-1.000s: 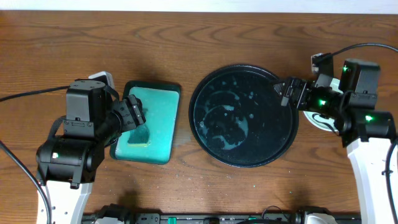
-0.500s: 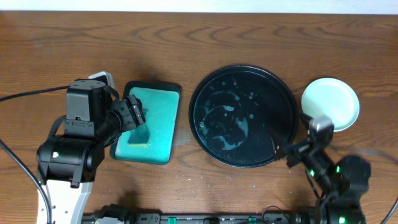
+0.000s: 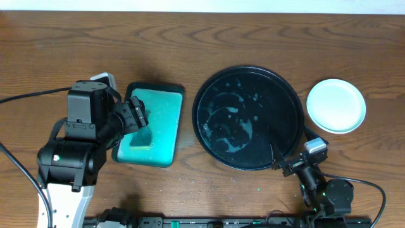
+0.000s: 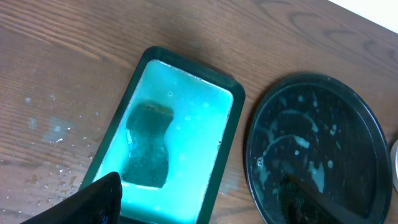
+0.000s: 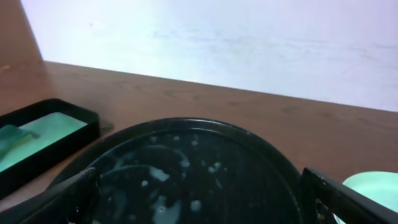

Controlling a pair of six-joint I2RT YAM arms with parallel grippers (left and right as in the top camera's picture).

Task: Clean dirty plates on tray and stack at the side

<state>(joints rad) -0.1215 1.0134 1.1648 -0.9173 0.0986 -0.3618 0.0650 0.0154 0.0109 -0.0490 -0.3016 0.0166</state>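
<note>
The black tray (image 3: 288, 101) lies mid-table with pale soapy smears and no plate on it. To its right, on the table, rests a pale mint-white plate (image 3: 336, 105); whether others lie under it I cannot tell. My right gripper (image 3: 290, 147) hovers open at the tray's near right rim, fingers spread wide with nothing between them. In the right wrist view the tray (image 5: 186, 168) fills the gap between the fingers (image 5: 56, 199), and the plate (image 5: 373, 186) shows at the right edge. My left gripper (image 3: 134, 118) is open above the basin, holding nothing.
A dark green basin (image 3: 180, 120) of teal soapy water sits left of the tray, with a dark sponge (image 4: 149, 146) lying in it. Water drops spot the wood (image 4: 46, 124) left of the basin. Cables trail at the table's front edge.
The right arm swung away from above the plate, down to the tray's near right rim, leaving the plate in plain view. The left arm stayed still.
</note>
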